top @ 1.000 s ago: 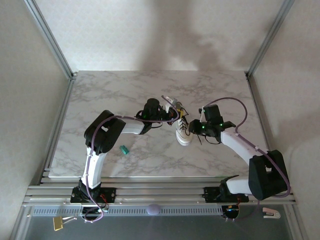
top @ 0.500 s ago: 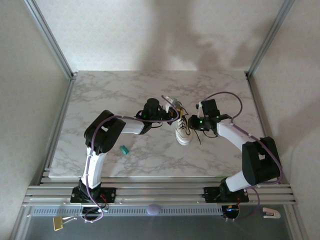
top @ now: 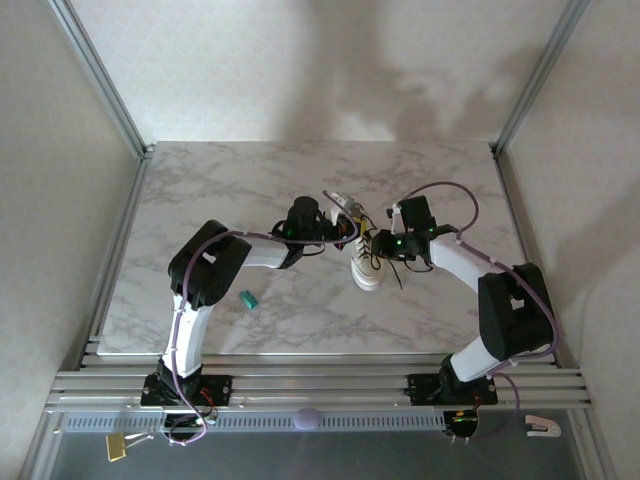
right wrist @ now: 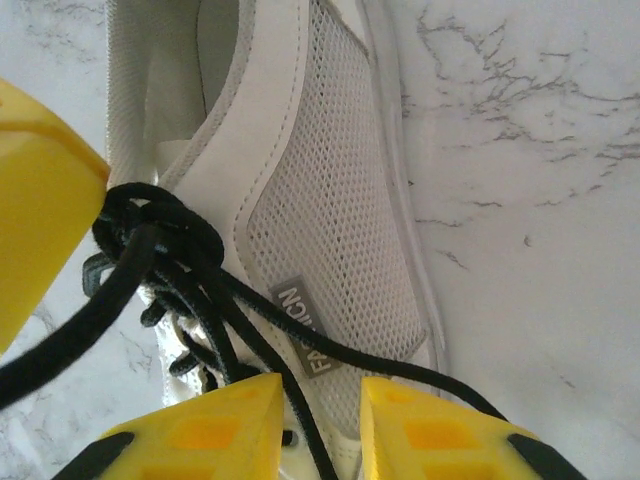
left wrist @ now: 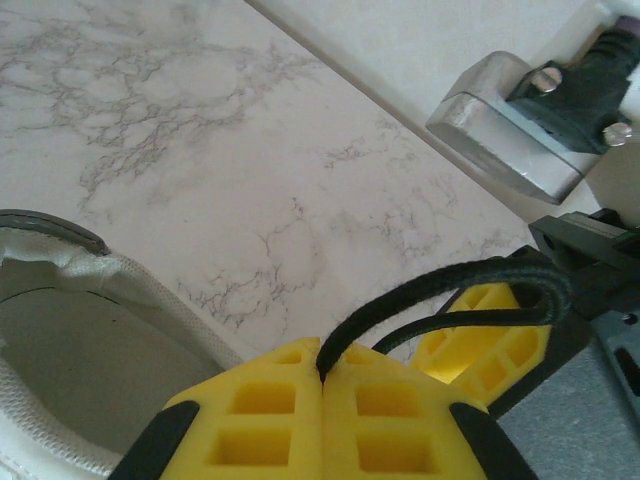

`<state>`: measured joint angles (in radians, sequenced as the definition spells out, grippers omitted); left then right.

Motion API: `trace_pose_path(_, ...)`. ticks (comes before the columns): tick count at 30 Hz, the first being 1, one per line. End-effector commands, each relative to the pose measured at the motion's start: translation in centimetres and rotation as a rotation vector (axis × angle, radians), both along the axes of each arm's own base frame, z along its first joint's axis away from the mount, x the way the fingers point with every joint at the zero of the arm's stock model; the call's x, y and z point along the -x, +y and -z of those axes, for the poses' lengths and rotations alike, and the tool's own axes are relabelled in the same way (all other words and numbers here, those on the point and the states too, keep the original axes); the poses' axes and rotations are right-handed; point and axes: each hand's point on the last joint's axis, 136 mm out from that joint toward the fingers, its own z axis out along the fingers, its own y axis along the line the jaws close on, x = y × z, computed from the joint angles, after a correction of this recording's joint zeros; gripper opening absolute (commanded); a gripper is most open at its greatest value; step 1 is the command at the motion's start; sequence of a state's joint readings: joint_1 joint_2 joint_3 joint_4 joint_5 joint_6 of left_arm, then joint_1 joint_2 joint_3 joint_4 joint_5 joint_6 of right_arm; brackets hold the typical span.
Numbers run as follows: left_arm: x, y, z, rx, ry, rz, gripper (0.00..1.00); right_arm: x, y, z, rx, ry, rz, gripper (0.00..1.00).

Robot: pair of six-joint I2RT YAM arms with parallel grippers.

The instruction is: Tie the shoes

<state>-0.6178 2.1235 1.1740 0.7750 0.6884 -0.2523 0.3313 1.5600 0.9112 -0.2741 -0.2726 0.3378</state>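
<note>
1. Left gripper (left wrist: pixel 322 362) has its pads pressed together, pinching a black lace (left wrist: pixel 430 288); I judge a steady, taut pull is best.
2. Right gripper (right wrist: pixel 320 405) is parted, straddling lace strands; it should close before tugging.
3. White sneaker (right wrist: pixel 340 190) lies at its 12 o'clock on the marble table (right wrist: pixel 520 200).

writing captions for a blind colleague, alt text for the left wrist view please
The left hand pinches a black lace that arcs over to the right hand. The white shoe sits lower left on the marble table.
</note>
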Motion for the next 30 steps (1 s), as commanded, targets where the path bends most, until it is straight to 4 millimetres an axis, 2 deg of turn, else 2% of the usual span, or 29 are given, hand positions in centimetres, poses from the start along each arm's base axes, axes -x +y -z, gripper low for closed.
trace_pose_path(1, -0.5, 0.3, -0.5, 0.031, -0.019, 0.003, 0.0, -0.5, 0.4, -0.2, -0.003, 0.0, -0.024, 0.26)
trace_pose_path(11, -0.6, 0.2, -0.5, 0.032, -0.016, 0.008, 0.0, -0.4, 1.5, -0.4, -0.052, 0.001, -0.072, 0.26)
trace_pose_path(17, -0.7, 0.0, -0.5, 0.033, -0.012, 0.012, 0.0, -0.5, 1.5, 0.0, -0.022, 0.014, -0.077, 0.25)
trace_pose_path(24, -0.7, 0.1, -0.6, 0.035, -0.012, 0.009, 0.0, -0.3, 1.3, 0.3, -0.006, 0.025, -0.063, 0.11)
trace_pose_path(30, -0.7, 0.2, -0.6, 0.037, -0.009, -0.002, 0.0, 0.2, 0.5, -0.8, 0.001, -0.016, -0.021, 0.0)
